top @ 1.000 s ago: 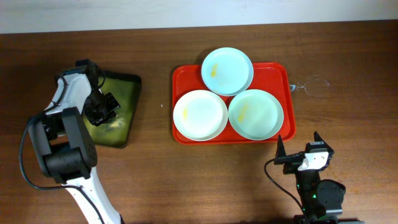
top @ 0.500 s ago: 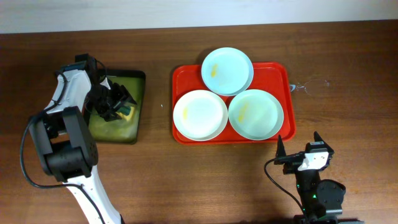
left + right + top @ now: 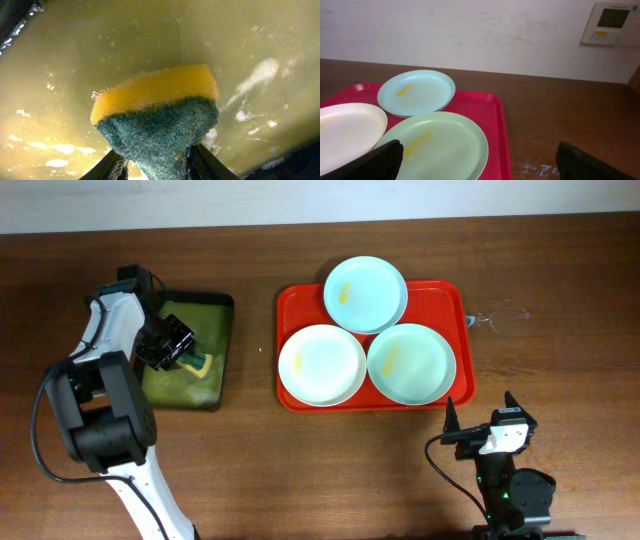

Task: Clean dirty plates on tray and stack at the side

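Three plates lie on the red tray [image 3: 455,305]: a mint-blue plate [image 3: 365,293] at the back with a yellow smear, a cream-white plate [image 3: 321,364] at front left, and a mint-blue plate [image 3: 411,363] at front right with a yellow smear. In the right wrist view the tray [image 3: 490,107] holds the back plate [image 3: 416,93], the front mint plate [image 3: 437,146] and the cream plate [image 3: 345,130]. My left gripper [image 3: 178,352] is closing on a yellow and green sponge [image 3: 157,117] over the olive-green tray [image 3: 212,340]. My right gripper [image 3: 480,417] is open and empty, in front of the red tray.
The olive-green tray has whitish smears on it. A thin wire-like thing [image 3: 500,315] lies on the table right of the red tray. A wall with a white control panel [image 3: 612,22] stands behind the table.
My left gripper has shifted over the olive-green tray and the tray has moved a little to the right. The sponge now shows by the jaws. The right arm and plates have not moved.
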Robot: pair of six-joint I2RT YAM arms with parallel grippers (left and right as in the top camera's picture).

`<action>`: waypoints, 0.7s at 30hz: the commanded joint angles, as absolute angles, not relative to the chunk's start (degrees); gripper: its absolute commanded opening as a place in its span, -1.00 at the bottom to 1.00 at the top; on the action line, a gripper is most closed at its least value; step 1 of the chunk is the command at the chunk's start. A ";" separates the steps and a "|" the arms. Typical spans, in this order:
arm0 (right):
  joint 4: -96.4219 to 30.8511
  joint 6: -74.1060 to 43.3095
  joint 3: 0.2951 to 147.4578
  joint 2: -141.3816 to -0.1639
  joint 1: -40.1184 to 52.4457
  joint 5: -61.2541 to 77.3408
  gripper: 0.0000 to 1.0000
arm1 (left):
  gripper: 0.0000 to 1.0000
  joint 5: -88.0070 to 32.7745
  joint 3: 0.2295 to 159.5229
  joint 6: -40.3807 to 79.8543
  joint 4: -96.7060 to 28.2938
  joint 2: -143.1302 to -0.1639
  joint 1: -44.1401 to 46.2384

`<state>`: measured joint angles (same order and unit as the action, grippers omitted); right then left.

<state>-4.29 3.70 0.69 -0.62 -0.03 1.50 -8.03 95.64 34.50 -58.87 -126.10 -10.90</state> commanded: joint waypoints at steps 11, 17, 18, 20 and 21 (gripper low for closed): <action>-4.54 4.08 0.32 -0.21 -0.40 1.41 0.97 | -1.00 -6.17 91.83 35.03 -55.37 -126.74 -11.09; -4.54 4.08 0.32 -0.21 -0.40 1.41 0.97 | -1.00 -8.27 101.08 34.89 -63.51 -124.38 -11.14; -4.54 4.08 0.32 -0.21 -0.40 1.41 0.97 | -1.00 -9.26 104.88 34.89 -66.17 -123.02 -11.14; -4.54 4.08 0.32 -0.21 -0.40 1.43 0.97 | -1.00 -9.43 111.22 34.15 -70.87 -119.83 -10.87; -4.54 4.08 0.32 -0.21 -0.38 1.41 0.97 | -1.00 -9.41 113.27 32.71 -72.38 -118.21 -10.59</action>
<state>-4.29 3.70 0.69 -0.58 -0.03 1.50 -8.14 106.80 35.35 -69.58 -125.19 -10.90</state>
